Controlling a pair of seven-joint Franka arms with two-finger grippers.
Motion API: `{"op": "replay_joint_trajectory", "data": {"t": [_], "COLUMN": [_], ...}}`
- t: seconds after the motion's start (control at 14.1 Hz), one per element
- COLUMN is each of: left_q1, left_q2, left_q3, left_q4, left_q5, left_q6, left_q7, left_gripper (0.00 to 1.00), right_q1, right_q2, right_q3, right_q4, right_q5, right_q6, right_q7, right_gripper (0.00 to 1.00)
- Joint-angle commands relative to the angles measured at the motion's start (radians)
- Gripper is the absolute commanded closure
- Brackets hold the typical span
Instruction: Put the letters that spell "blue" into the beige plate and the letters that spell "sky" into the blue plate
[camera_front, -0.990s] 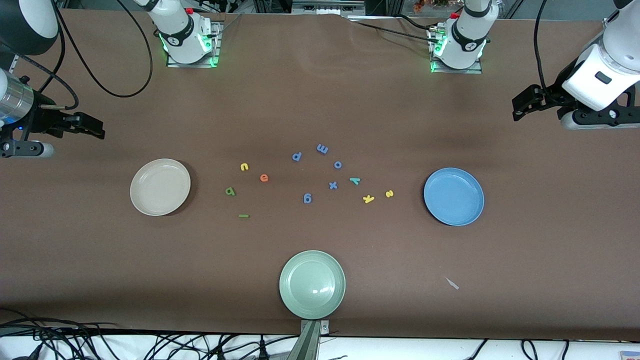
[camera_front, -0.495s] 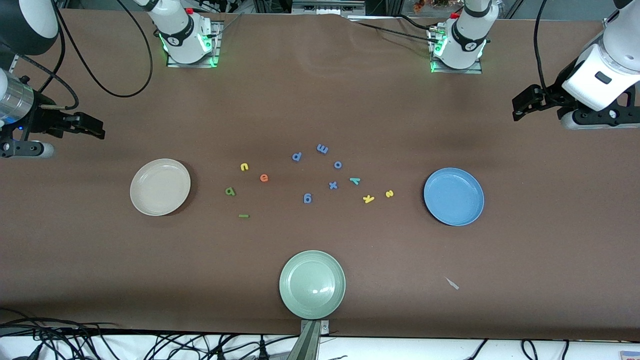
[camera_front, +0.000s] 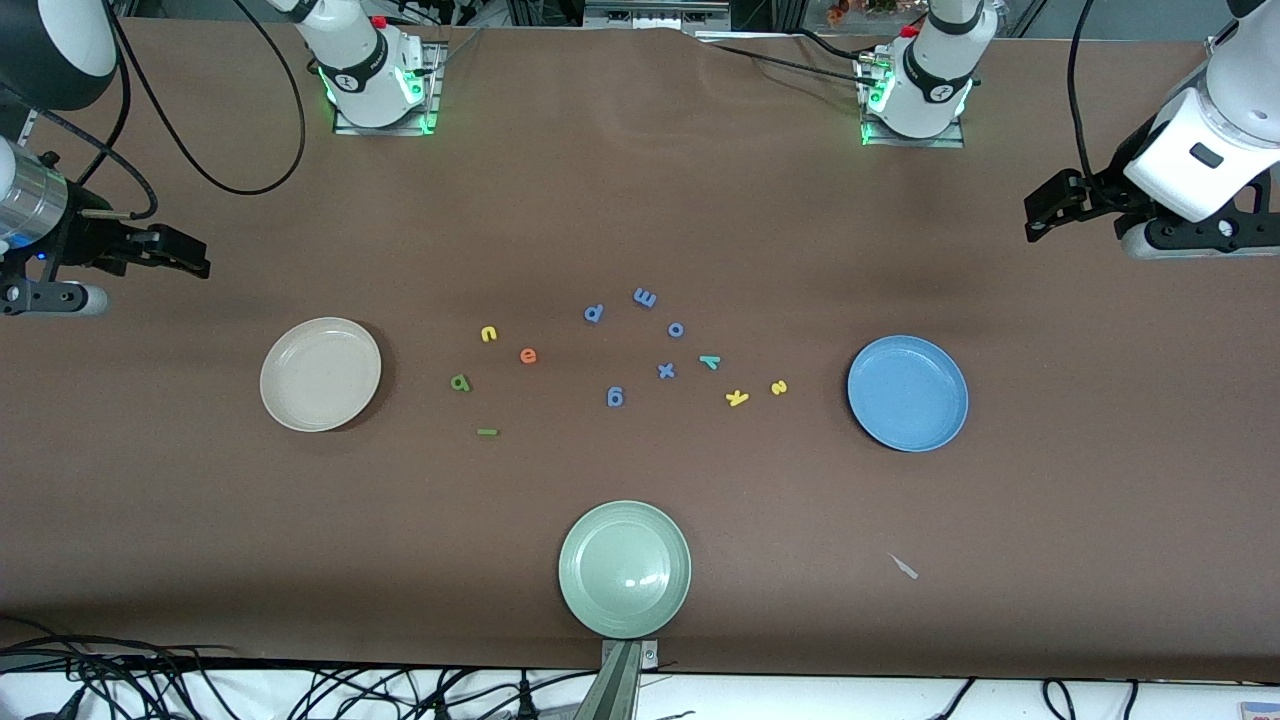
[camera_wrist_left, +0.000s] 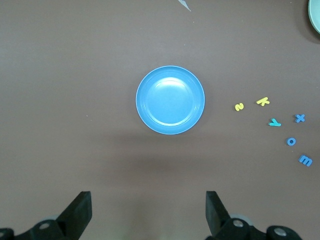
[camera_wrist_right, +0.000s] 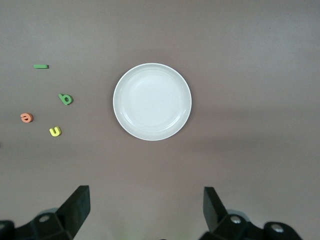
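Nothing has moved: left gripper (camera_front: 1040, 212) and right gripper (camera_front: 190, 258) wait at the surface's ends, jaws wide open and empty, and every letter stays on the surface between the beige plate (camera_front: 320, 374) and the blue plate (camera_front: 907, 392), so sorting hasn't begun.

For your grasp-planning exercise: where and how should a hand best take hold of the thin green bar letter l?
Grip the thin green bar l across its narrow width, near the middle, coming straight down from above. It lies flat on the table with bare table around it, so probably only its long edges offer a hold. The right hand, open, is on its end.
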Motion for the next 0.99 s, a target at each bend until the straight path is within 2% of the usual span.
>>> {"op": "replay_joint_trajectory", "data": {"t": [0.0,0.92], "left_q1": [0.006,0.006], "left_q2": [-0.009,-0.009], "left_q3": [-0.006,-0.006], "left_q4": [0.009,0.008], "left_q5": [0.016,0.016], "left_q6": [-0.016,-0.026], "left_q7": [0.018,0.018], "left_gripper": [0.00,0.00], "right_q1": [0.007,0.007], "right_q2": [-0.006,-0.006], "right_q3": [-0.008,-0.007], "right_q4": [-0.003,-0.002], "right_q5": [0.015,0.015], "right_q6": [-0.003,-0.003], "right_q7": [-0.005,-0.005], "right_gripper": [0.00,0.00]}}
